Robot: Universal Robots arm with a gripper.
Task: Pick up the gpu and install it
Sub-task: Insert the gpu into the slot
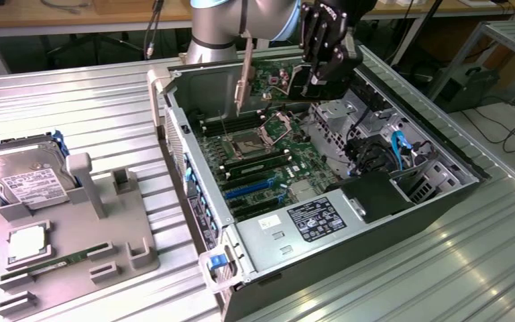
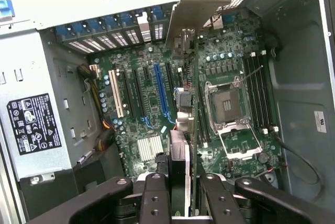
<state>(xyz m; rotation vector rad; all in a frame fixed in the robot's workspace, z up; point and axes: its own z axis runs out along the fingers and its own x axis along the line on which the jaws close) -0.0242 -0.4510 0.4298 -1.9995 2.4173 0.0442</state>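
Gpu point(image 1: 243, 87) clamped edge-on in gripper point(image 1: 318, 67), upper centre of exterior view, pale bracket toward exterior view's left. Hung over motherboard point(image 1: 275, 168) inside open computer case point(image 1: 401, 231).

My fingers point(image 2: 156, 203) cover the near end of the gpu point(image 2: 179, 169). It stands edge-on to me, so both faces are hidden. The print on the power supply label point(image 2: 34, 123) is too small to read.
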